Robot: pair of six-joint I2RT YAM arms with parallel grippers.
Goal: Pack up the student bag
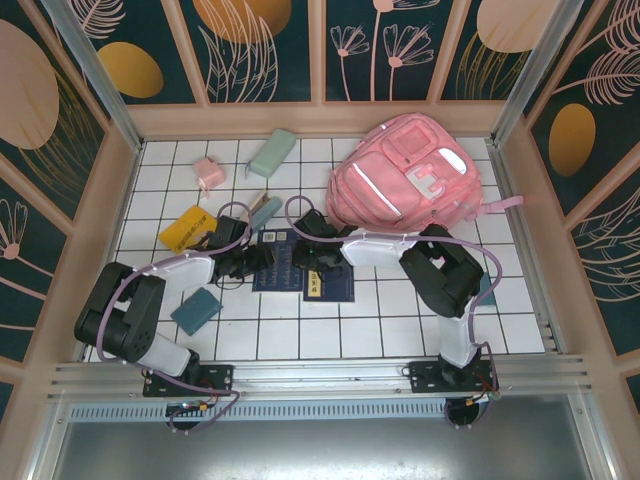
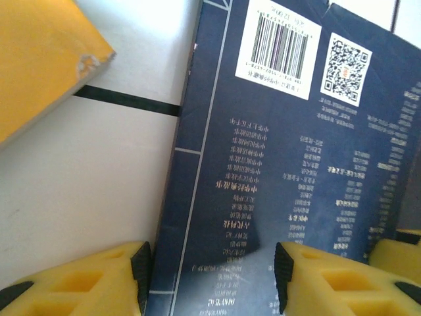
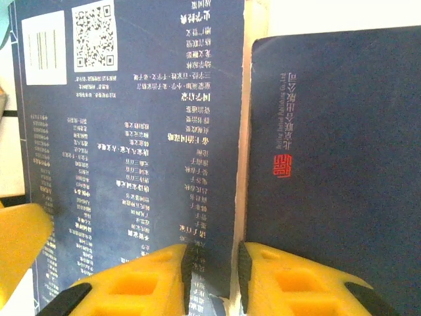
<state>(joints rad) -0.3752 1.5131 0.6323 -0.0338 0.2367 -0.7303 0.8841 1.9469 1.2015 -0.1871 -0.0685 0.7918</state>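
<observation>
**Grippers at the dark blue books, backpack far right**

The pink backpack (image 1: 405, 175) lies at the table's (image 1: 400, 320) far right, apart from both arms. The left gripper (image 2: 210, 263) has its jaws wide apart over the barcoded book (image 2: 296, 164). The right gripper (image 3: 214, 263) has its jaws narrowly apart, above the seam between this book and a second book (image 3: 335, 164).

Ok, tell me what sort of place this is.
Probably a staged robot test cell, not a real room: a white tiled tabletop boxed in by an aluminium frame, wall panels printed with plants, and two arms bolted to a rail at the near edge.
</observation>
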